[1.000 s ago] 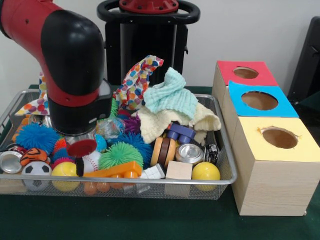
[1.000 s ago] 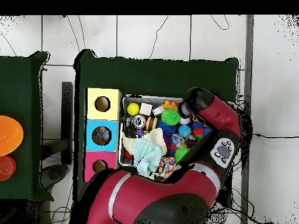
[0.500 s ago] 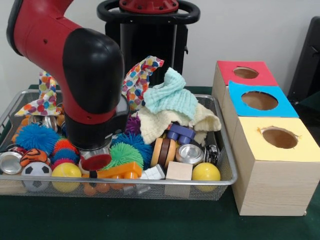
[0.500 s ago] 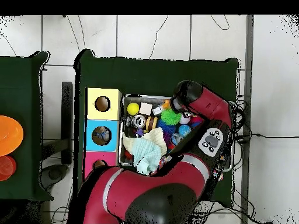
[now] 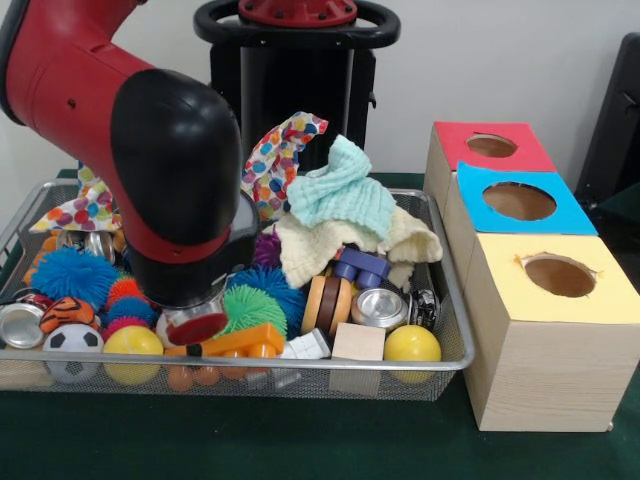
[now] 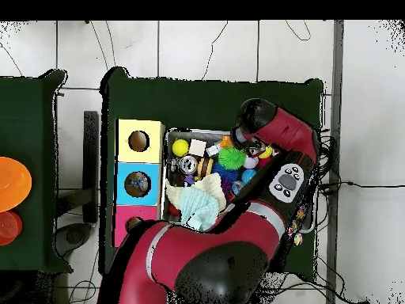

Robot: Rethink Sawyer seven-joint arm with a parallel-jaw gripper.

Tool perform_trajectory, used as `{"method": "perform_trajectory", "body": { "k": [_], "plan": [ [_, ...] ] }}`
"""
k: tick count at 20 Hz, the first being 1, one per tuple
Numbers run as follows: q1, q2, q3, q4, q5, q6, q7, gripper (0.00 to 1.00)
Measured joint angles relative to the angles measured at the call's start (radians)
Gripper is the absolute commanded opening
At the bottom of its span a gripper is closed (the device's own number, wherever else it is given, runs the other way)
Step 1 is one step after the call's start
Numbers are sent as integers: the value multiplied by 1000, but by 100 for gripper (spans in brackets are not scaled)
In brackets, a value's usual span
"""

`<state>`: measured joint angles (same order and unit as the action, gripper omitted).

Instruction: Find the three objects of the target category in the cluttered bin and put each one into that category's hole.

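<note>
The red and black arm (image 5: 150, 150) fills the left of the front view, its black wrist hanging low over the left half of the bin. The fingers are mostly hidden under the wrist, so whether they are wide, narrow or holding something cannot be told.

The green table (image 5: 300, 440) carries a wire mesh bin (image 5: 440, 362) and, just beside it, three boxes in a row: a yellow-topped box (image 5: 545, 330) nearest the camera, a blue-topped box (image 5: 520, 205) behind it and a red-topped box (image 5: 490, 145) farthest, each with a round hole in its top.

The bin is heaped with things. A mint cloth (image 5: 345, 190) lies on a cream cloth (image 5: 325, 250) near the middle, with a spotted cloth (image 5: 275, 165) behind. A blue spiky ball (image 5: 70, 275) sits at the left and a green spiky ball (image 5: 252, 308) just right of the wrist. Along the front lie a soccer ball (image 5: 70, 345), two yellow balls (image 5: 410, 343), an orange plastic piece (image 5: 240, 340), a wooden cube (image 5: 357, 342) and a metal can (image 5: 378, 306).
</note>
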<state>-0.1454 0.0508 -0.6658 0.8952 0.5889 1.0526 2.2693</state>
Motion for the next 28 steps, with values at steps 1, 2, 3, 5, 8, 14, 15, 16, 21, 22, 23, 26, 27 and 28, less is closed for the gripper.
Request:
{"method": "perform_trajectory", "body": {
  "k": [1, 2, 3, 5, 8, 14, 15, 16, 21, 22, 23, 26, 27, 28],
  "plan": [
    [0, 4, -5, -12, 0, 17, 0, 100],
    [0, 8, -11, -24, -1, 34, 0, 100],
    [0, 12, -18, -43, 0, 62, 0, 100],
    [0, 15, -26, -59, -1, 84, 0, 100],
    [0, 17, -46, -94, -2, 131, 4, 100],
    [9, 9, -46, -85, -87, 62, 4, 100],
    [12, 6, -43, -74, -107, 33, 4, 100],
    [20, -1, -35, -45, -138, -31, 4, 100],
    [45, -12, -10, 58, -232, -276, 4, 100],
    [45, -17, -6, 68, -239, -296, 4, 100],
    [42, -37, 9, 88, -259, -333, 4, 100],
    [29, -55, 32, 104, -272, -347, 4, 100],
    [28, -57, 34, 105, -272, -347, 4, 100],
    [23, -62, 43, 108, -275, -349, 4, 100]
  ]
}}
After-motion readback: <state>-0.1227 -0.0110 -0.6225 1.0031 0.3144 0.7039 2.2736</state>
